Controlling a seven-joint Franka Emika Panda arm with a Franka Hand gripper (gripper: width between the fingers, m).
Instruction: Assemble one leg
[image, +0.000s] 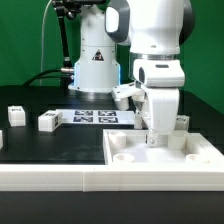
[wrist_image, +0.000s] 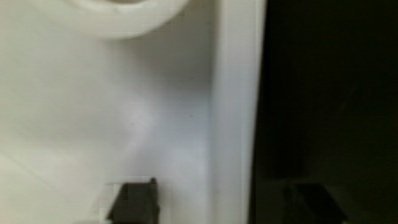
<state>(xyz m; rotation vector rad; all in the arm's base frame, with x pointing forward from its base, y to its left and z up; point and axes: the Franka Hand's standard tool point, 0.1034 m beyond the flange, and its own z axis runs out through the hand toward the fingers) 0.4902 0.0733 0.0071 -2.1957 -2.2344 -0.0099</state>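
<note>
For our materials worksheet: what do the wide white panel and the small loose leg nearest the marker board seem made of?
The panel is probably moulded plastic: smooth, matte white, with a rounded rim and round sockets. The leg looks like the same white plastic, with a printed black-and-white tag on its side.

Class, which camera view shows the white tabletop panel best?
The exterior view: the tabletop panel shows most of its rim and round corner sockets below the gripper. The wrist view gives only a blurred close-up of one edge and part of one socket.
</note>
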